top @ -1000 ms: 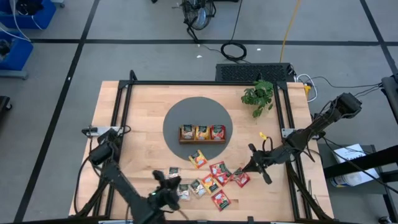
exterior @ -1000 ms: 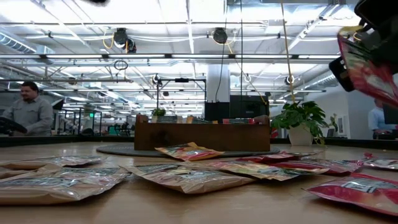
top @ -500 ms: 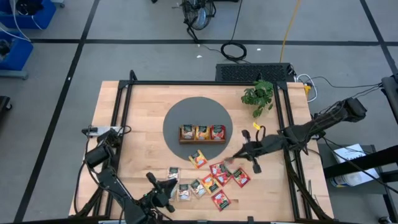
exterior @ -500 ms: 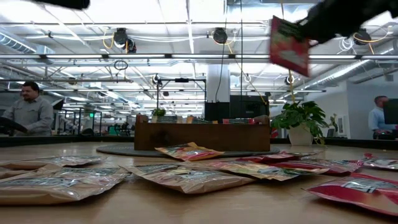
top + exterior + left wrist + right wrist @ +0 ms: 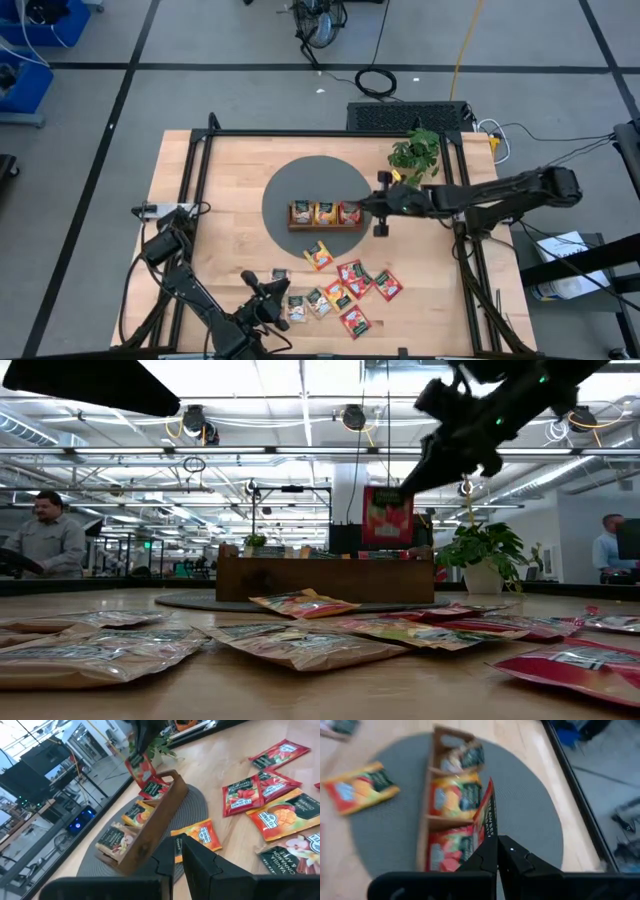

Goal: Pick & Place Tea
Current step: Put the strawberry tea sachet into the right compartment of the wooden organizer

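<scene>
A long brown wooden tray (image 5: 325,226) stands on a round grey mat (image 5: 280,190), with a sachet showing in each of its three compartments. Several red, orange-yellow and dark green sachets (image 5: 345,290) lie flat on the table on the near side of the mat. My right gripper (image 5: 372,207) is over the tray's right end, shut on a red sachet (image 5: 387,517). The left wrist view also shows that sachet (image 5: 140,770) above the tray (image 5: 150,825). My left gripper (image 5: 270,298) waits near the table's near edge, fingers slightly open. My right gripper pinches the red sachet between its two fingers at the upper corner (image 5: 408,488), also seen at the edge (image 5: 489,836). The fingers (image 5: 432,460) slant down from the table's right. The sachet hangs upright below them, lifted clear, just above the tray's right compartment (image 5: 447,851).
A potted plant (image 5: 415,152) stands at the far right, close to my right arm. Black frame rails (image 5: 200,180) run along the table's left, right and far sides. One orange sachet (image 5: 319,256) lies between mat and pile. People (image 5: 45,540) stand in the room behind.
My right gripper, shut on the red sachet, has risen from over the loose pile at the near right. It has swung toward the far edge and left until it stands over the tray's right end. The sachet has been carried clear of the table and now hangs upright.
</scene>
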